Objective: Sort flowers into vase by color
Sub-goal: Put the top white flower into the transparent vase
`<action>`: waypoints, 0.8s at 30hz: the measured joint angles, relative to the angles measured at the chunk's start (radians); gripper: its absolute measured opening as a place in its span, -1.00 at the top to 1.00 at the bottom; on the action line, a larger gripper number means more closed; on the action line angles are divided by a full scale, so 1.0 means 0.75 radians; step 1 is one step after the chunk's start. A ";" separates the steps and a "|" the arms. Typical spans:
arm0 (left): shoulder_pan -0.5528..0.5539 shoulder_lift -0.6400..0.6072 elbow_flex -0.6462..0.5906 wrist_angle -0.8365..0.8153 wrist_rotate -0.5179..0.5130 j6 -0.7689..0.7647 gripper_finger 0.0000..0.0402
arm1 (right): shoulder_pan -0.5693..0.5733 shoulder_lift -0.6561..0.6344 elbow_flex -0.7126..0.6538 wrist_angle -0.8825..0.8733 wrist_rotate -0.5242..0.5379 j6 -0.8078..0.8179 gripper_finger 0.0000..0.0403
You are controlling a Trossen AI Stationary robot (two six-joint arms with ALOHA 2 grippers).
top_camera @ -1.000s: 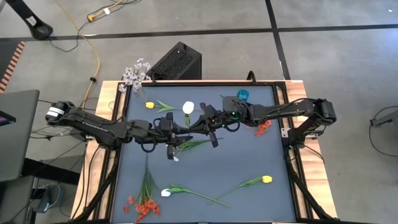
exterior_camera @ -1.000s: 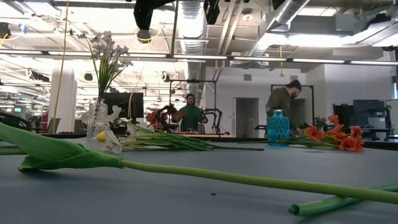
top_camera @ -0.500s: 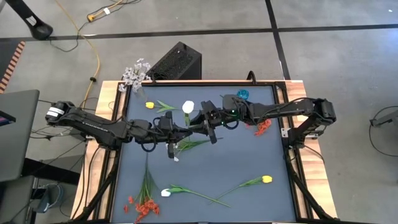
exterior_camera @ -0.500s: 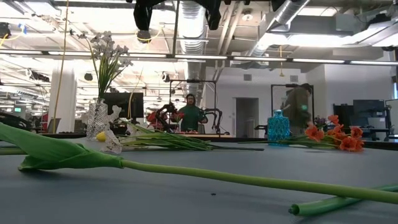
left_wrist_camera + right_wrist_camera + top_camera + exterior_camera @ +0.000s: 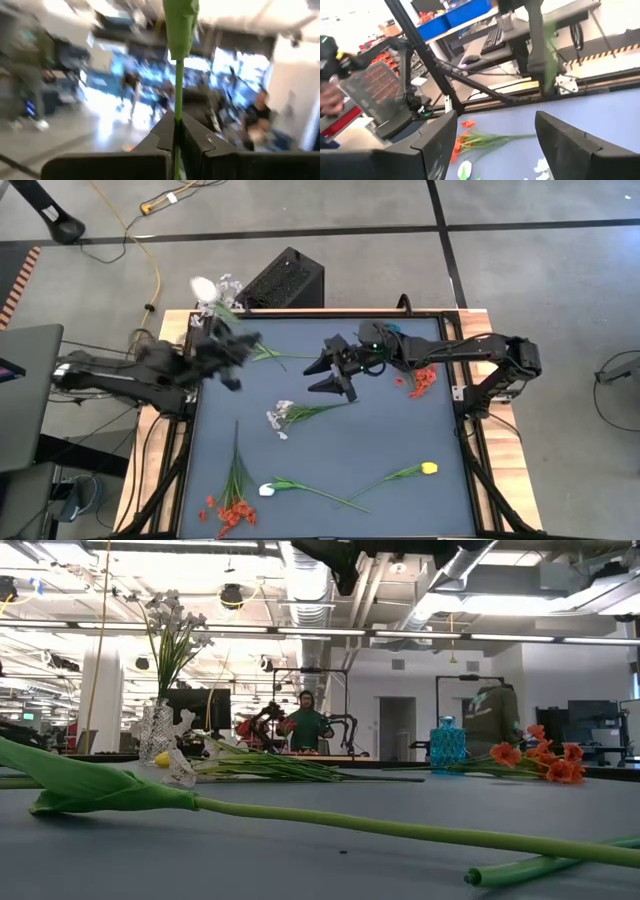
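My left gripper [image 5: 222, 340] is shut on a white flower's green stem [image 5: 178, 85] at the table's far left corner. The flower's pale bloom [image 5: 203, 285] shows blurred beside the clear vase [image 5: 213, 308], which holds small white flowers [image 5: 175, 620]. My right gripper [image 5: 332, 376] stands open above the table's far middle, with nothing between its fingers [image 5: 440, 145]. A blue vase [image 5: 389, 332] stands at the far edge. Red-orange flowers [image 5: 422, 383] lie beside it. Yellow [image 5: 429, 468], white [image 5: 266, 490] and red-orange [image 5: 232, 510] flowers lie near the front. A small white sprig [image 5: 280, 420] lies mid-table. My left gripper pinches the flower's thin green stem [image 5: 176, 127] between its two fingers. The stem runs on past the fingertips to the thicker green part under the bloom [image 5: 180, 20]. The flower is lifted clear of the table.
A black box [image 5: 285, 278] sits on the floor behind the table's far edge. A long green stem [image 5: 300, 815] lies across the front of the low view. People stand in the room beyond the table. The table's middle right [image 5: 400, 425] is bare.
My left gripper has shut on the white flower's stem and swung fast toward the table's far left corner and the clear vase, carrying the flower. My right gripper has opened, letting go of that flower, and has stayed above the table's far middle.
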 joint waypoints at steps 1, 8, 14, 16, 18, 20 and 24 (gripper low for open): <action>0.016 -0.051 0.000 -0.001 -0.028 0.039 1.00 | 0.000 0.000 0.000 -0.006 -0.009 0.000 -0.47; 0.159 -0.299 0.000 -0.013 -0.394 0.278 1.00 | 0.001 0.000 0.000 -0.040 -0.013 -0.001 -0.47; 0.329 -0.370 0.000 -0.008 -0.498 0.333 1.00 | 0.001 0.000 0.000 -0.114 -0.014 -0.004 -0.47; 0.409 -0.372 0.000 -0.004 -0.495 0.344 1.00 | 0.001 0.000 0.000 -0.121 -0.013 -0.004 -0.47; 0.491 -0.365 0.000 -0.017 -0.467 0.366 1.00 | 0.001 0.000 0.000 -0.121 -0.013 -0.004 -0.47; 0.578 -0.351 0.000 -0.018 -0.429 0.365 1.00 | 0.001 0.000 0.000 -0.120 -0.013 -0.004 -0.47; 0.760 -0.333 0.000 -0.034 -0.405 0.397 1.00 | 0.001 0.000 0.000 -0.120 -0.013 -0.003 -0.47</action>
